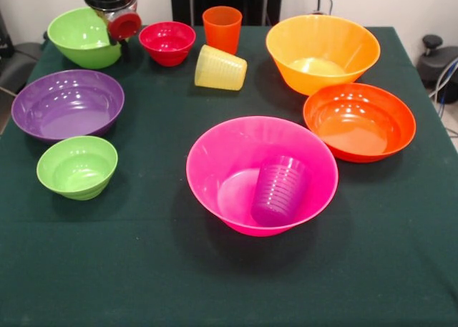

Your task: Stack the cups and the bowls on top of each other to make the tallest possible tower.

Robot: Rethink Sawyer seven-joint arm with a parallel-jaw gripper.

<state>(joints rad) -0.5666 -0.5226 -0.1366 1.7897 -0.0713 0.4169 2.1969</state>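
Nearest sits the pink bowl (262,171) with the purple cup (279,191) inside. Seven bowls, three cups. Jaws (123,23) touch the medium green bowl (84,37); can't tell their state.

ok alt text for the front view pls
A purple cup sits in a large pink bowl on a green table. Eight more cups and bowls are spread behind it, one yellow cup tipped over. The gripper hangs over a green bowl.

glossy plastic bowls (262,174), matt cloth table (143,277)
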